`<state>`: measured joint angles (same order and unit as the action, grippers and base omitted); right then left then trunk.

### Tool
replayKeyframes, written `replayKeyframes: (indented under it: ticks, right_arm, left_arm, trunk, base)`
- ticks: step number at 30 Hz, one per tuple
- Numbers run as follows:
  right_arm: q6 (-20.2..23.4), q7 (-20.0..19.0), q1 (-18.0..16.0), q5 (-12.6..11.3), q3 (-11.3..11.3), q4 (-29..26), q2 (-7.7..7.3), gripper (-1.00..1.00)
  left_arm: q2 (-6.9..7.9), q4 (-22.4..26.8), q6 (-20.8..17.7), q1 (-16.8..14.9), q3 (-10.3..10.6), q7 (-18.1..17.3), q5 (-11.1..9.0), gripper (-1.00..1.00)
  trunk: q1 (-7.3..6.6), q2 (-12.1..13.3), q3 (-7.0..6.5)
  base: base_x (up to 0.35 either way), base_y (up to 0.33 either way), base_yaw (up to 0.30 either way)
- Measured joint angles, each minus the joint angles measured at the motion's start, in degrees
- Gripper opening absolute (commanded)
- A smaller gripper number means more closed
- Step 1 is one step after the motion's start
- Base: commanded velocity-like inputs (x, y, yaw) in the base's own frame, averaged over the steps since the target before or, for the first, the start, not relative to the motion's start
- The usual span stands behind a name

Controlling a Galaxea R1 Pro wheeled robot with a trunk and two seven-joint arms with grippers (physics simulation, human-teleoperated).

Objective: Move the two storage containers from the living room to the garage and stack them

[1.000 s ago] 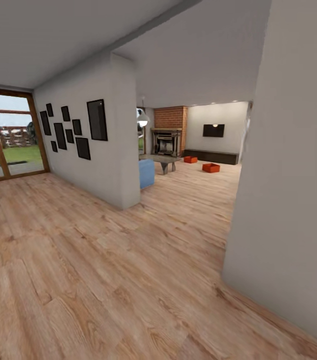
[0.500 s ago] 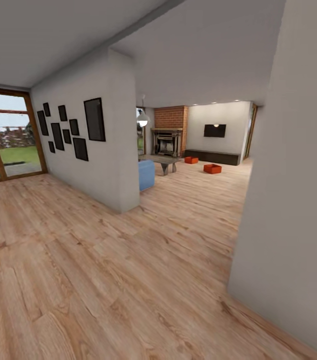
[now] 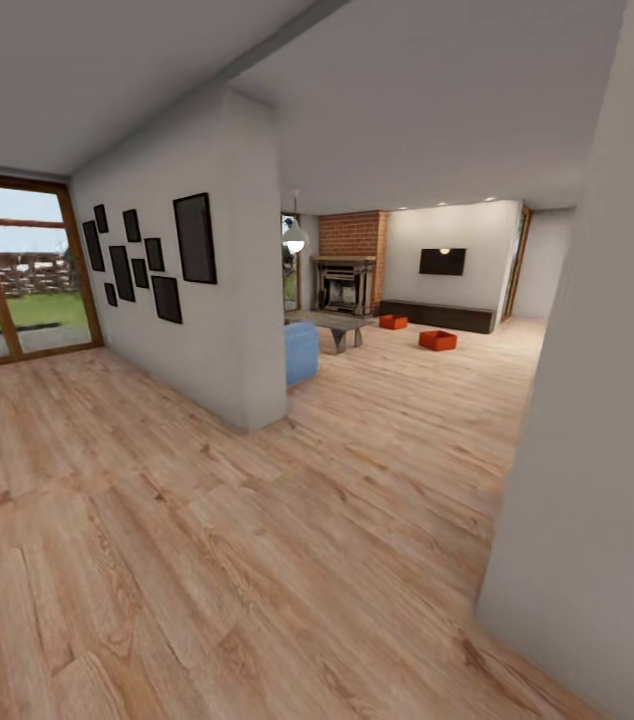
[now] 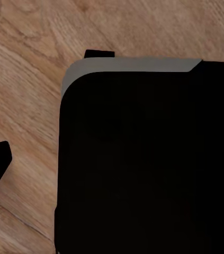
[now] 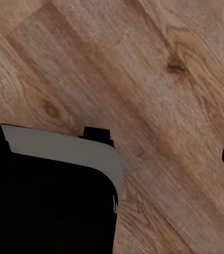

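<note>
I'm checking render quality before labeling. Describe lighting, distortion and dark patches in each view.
Head view: wide-angle stretch at the edges, bright window at left, two small containers sharp but distant. Left wrist view: a black unlit block hides most of the plank floor. Right wrist view: evenly lit planks, black block in one corner.

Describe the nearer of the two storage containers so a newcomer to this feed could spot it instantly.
In the head view, look past the white wall hung with black frames into the far room with the brick fireplace and the black wall TV. Below the TV, on the pale wood floor, sits the nearer storage container, a small orange-red open box. It lies right of, and closer than, the other storage container.
</note>
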<state>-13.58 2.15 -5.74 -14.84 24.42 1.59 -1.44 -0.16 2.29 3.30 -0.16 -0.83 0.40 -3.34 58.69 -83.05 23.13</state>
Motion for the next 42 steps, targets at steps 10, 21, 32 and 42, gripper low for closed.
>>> replayKeyframes:
  ticks: [10, 21, 32, 42]
  right_arm:
    - [0.01, 0.01, 0.0, -0.08, -0.11, 0.0, 0.0, 1.0]
    - [0.08, -0.15, 0.0, -0.09, 0.15, 0.0, -0.16, 1.0]
    - [0.18, -0.17, 0.0, 0.09, 0.43, 0.0, -0.26, 1.0]
    - [0.19, -0.17, 0.0, 0.09, 0.49, 0.0, -0.26, 1.0]
  left_arm:
    - [0.0, 0.0, 0.02, 0.0, 0.0, 0.0, 0.0, 1.0]
    - [0.0, 0.0, -0.02, 0.0, 0.0, 0.0, 0.0, 1.0]
    - [0.0, 0.0, -0.01, 0.0, 0.0, -0.01, 0.0, 1.0]
    - [0.0, 0.0, -0.01, 0.0, 0.0, 0.0, 0.0, 1.0]
  trunk:
    - [0.0, 0.0, 0.0]
    - [0.0, 0.0, 0.0]
    - [0.0, 0.0, 0.0]
    - [0.0, 0.0, 0.0]
  base:
    - [0.323, 0.0, 0.261]
    - [0.323, 0.0, 0.15]
    - [0.323, 0.0, 0.002]
    - [0.323, 0.0, 0.0]
